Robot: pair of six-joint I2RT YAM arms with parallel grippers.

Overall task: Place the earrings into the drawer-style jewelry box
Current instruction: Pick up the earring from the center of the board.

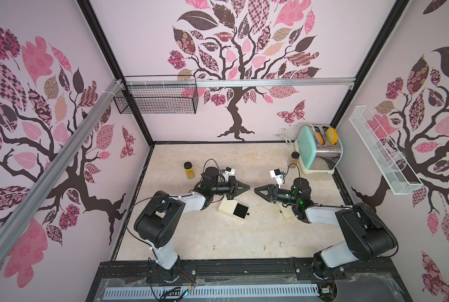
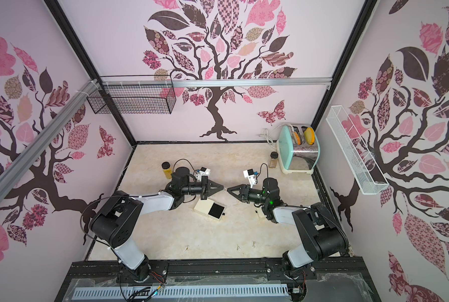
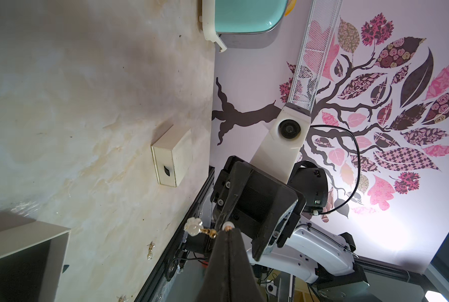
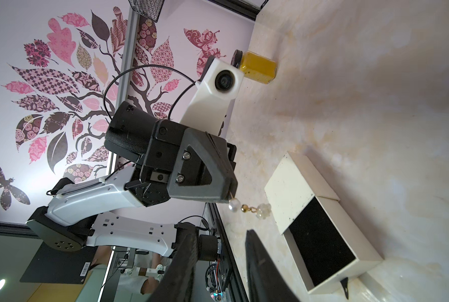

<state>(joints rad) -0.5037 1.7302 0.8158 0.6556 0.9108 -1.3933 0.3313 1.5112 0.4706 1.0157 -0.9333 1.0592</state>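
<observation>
Nearest, loose earrings: three are lying on the table close to the front rail, well apart from the box.
Jewelry box: it is sitting mid-table with its drawer pulled out, black lining showing and nothing visible in it.
Second box: a closed one is sitting beside it, partly under the right arm.
Left gripper: its jaws are pinching the held earring by its post; it is hanging in the air just past the box's far side.
Right gripper: it is facing the left one tip to tip, jaws standing partly apart with nothing between them.
Step in hand: apparently one earring is being offered between the arms; none is lying in the drawer yet.
Next move: likely calling for closing the right jaws on the held earring and opening the left ones.
View difference: both top views are showing the earring only as a pale speck between the tips; the wrist views are resolving its pearl, gold link and flower charm.
Far end: a jar and a toaster are standing clear of the work.
</observation>
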